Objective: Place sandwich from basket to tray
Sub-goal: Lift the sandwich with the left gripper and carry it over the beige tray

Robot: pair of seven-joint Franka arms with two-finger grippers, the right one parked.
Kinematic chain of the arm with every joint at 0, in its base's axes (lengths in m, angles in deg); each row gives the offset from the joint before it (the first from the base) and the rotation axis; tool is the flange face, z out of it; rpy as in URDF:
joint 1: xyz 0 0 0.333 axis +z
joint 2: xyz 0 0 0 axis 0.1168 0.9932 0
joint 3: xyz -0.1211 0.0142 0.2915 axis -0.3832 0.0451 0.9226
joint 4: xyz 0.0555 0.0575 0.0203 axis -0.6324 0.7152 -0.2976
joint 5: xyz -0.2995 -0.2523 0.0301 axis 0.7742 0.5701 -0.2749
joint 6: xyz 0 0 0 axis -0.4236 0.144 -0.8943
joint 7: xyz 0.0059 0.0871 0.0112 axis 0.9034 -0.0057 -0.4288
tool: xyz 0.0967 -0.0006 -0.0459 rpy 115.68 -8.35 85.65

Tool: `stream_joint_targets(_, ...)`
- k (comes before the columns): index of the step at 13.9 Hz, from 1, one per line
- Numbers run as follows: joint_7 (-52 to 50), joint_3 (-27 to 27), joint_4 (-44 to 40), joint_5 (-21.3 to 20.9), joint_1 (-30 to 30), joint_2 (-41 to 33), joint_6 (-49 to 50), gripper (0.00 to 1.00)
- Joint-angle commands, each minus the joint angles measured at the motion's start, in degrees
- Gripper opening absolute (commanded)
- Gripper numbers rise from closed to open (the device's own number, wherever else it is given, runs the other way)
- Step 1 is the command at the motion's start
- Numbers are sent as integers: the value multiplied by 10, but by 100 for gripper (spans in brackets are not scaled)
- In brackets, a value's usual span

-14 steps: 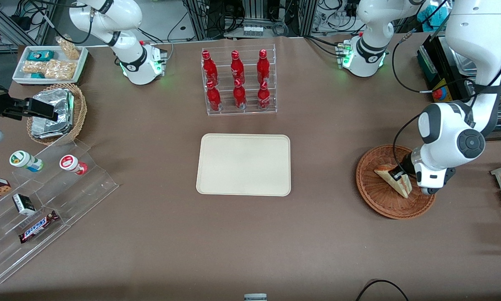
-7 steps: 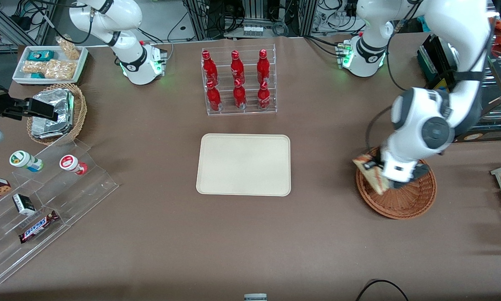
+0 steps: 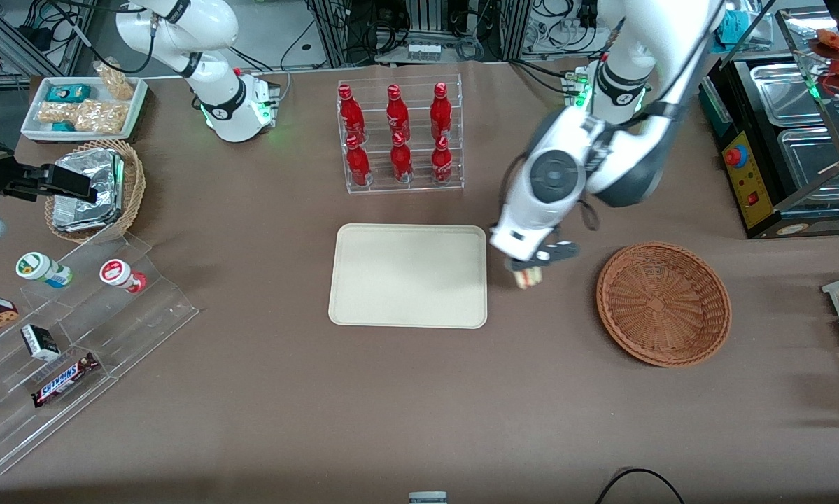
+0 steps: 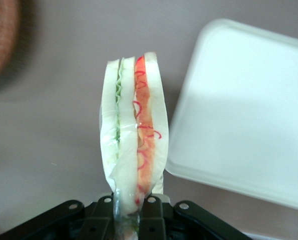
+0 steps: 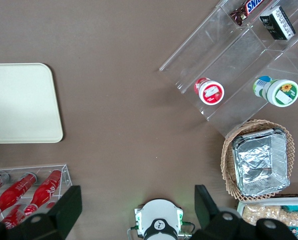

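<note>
Pincer [image 3: 529, 272] gripping sandwich [image 3: 527, 278] above table (between tray [image 3: 408, 275] and basket [image 3: 663, 302]), beside tray's edge

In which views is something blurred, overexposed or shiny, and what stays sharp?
Left wrist view: the wrapped triangular white-bread sandwich in the left gripper is sharp; the reddish-brown round wicker basket is blurred; the flat cream rectangular tray looks washed out. Front view: evenly lit, with a soft shadow on the tray. Right wrist view: the silver foil packet glints.
</note>
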Motion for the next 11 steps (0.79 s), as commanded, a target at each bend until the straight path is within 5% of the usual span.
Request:
stream_joint_targets(1, -25, 5, -68, 6, -45, 64, 12, 15)
stream_joint_targets(11, -17, 6, -291, -3, -139, 261, 5, 19)
